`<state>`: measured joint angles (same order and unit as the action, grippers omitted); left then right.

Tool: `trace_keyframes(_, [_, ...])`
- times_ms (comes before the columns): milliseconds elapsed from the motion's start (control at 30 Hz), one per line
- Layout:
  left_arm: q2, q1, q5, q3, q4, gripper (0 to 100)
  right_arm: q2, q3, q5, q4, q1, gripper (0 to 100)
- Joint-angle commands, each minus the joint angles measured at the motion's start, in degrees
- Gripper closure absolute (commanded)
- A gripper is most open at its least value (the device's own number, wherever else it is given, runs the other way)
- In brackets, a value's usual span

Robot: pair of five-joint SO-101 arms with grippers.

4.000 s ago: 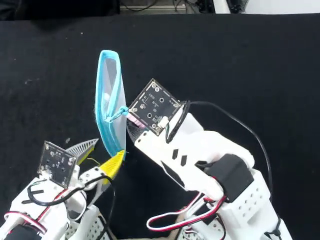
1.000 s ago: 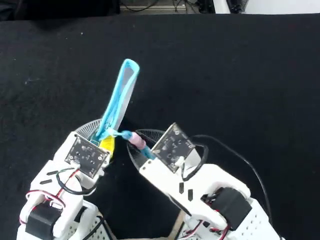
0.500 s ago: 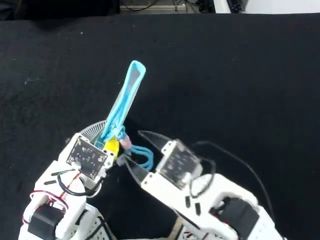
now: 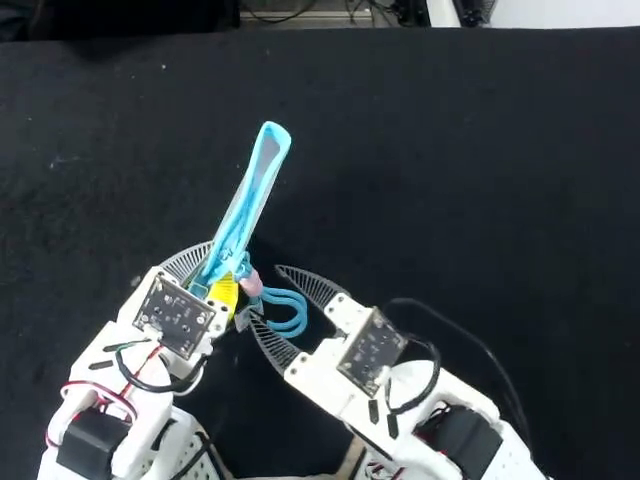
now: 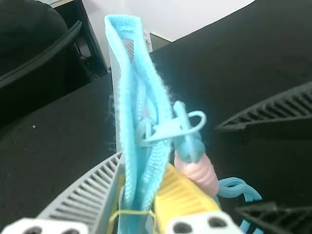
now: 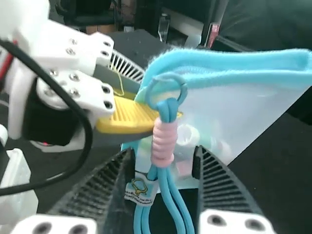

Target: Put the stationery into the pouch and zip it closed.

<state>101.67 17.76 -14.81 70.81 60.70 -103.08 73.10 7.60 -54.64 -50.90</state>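
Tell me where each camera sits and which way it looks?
High view: above the table, looking down; shows the left arm, the right arm and the pouch.
Left wrist view: on the left arm, looking along the left fingers clamped on the pouch.
Right wrist view: on the right arm, facing the pouch between the open right fingers.
Both wrist views share the pouch and cord.

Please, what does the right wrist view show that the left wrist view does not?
Right wrist view: the clear side of the pouch with stationery inside, and a small label. Left wrist view: the pouch edge-on, up to its far end. Both: the left gripper clamping the pouch, the pink bead on the pull cord, the open right gripper.
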Motion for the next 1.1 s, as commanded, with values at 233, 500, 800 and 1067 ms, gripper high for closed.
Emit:
trace_keyframes(233, [-0.70, 6.02, 0.62, 4.97, 0.97, 97, -8.31, 2.51, -0.09, 3.52, -0.53, 81.1])
trace_keyframes(500, [-0.70, 6.02, 0.62, 4.97, 0.97, 97, -8.40, 0.66, -0.18, 3.52, 4.48, 81.1])
trace_keyframes(800, [-0.70, 6.02, 0.62, 4.97, 0.97, 97, -8.40, -1.01, -0.44, 3.08, 6.42, 81.1])
trace_keyframes(1067, [-0.70, 6.64, 0.62, 5.93, 0.88, 97, -8.40, -3.74, -0.53, 3.08, 6.33, 81.1])
